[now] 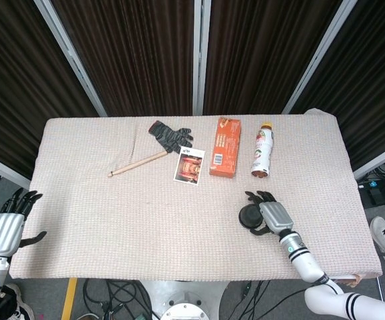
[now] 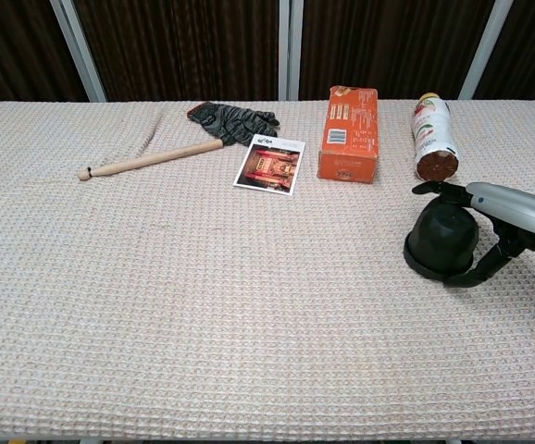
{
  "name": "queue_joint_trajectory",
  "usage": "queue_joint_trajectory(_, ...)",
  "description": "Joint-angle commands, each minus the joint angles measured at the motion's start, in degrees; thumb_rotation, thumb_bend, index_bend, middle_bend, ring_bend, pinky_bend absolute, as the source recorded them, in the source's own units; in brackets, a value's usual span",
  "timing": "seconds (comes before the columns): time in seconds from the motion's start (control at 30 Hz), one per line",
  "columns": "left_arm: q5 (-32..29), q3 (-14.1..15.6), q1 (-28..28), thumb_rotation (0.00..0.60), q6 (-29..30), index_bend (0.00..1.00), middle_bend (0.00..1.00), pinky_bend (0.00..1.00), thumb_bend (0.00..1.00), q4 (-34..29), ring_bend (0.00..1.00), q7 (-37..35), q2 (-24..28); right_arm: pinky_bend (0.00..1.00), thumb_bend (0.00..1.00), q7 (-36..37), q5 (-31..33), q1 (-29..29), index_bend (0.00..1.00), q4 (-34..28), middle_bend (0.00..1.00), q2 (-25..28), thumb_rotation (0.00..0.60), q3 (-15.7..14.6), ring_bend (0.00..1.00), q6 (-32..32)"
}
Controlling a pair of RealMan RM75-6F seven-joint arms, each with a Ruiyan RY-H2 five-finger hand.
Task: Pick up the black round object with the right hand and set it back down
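The black round object sits on the table cloth right of centre. My right hand is against its right side. The fingers reach past its far side and the thumb curls at its near rim, so the hand straddles it. The fingers are still spread, and the object rests on the cloth. My left hand hangs off the table's left edge, fingers apart and holding nothing; the chest view does not show it.
At the back lie a dark glove, a wooden stick, a photo card, an orange box and a bottle on its side, which is close behind the right hand.
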Motion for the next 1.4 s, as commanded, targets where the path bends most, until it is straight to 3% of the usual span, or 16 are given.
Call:
queue_joint_trajectory(0.03,0.00,0.00,-0.01,0.600,-0.02,0.16,0.13,0.18,0.12,-0.01,0.00,0.01,0.04,0.00,0.04,-0.05,0.07,0.08,0.00,0.15,0.20,-0.08,0.600,-0.12,0.00,-0.11)
queue_joint_trajectory(0.63,0.02,0.07,0.03,0.600,-0.15,0.16,0.13,0.18,0.12,-0.22,0.00,0.23,0.19,0.00,0.10,-0.45,-0.34,-0.27,0.00,0.99,0.33,-1.01,0.600,-0.14,0.00,2.30)
queue_joint_trajectory(0.7,0.04,0.07,0.02,0.600,-0.17,0.16,0.13,0.18,0.12,-0.27,0.00,0.28,0.23,0.00,0.10,-0.31,-0.56,-0.44,0.05,1.02,0.36,-1.02,0.600,-0.06,0.00,2.92)
queue_joint_trajectory(0.87,0.10,0.14,-0.02,0.600,-0.29,0.16,0.13,0.18,0.12,-0.46,0.00,0.45,0.31,0.00,0.12,0.30,-1.10,-1.14,0.28,0.55,0.44,-0.30,0.600,0.34,0.06,5.03)
queue_joint_trajectory(1.03,0.13,0.40,0.07,0.600,-0.50,0.16,0.13,0.18,0.12,-0.56,0.00,0.64,0.29,0.00,0.13,1.58,-1.95,-2.26,0.40,0.05,0.46,0.77,0.600,0.78,0.10,7.90)
queue_joint_trajectory(1.4,0.75,0.53,-0.41,0.600,-0.81,0.16,0.13,0.18,0.12,-1.21,0.00,1.37,0.20,0.00,0.14,2.38,-2.76,-3.01,0.45,-2.23,0.48,3.55,0.600,1.65,0.12,10.31)
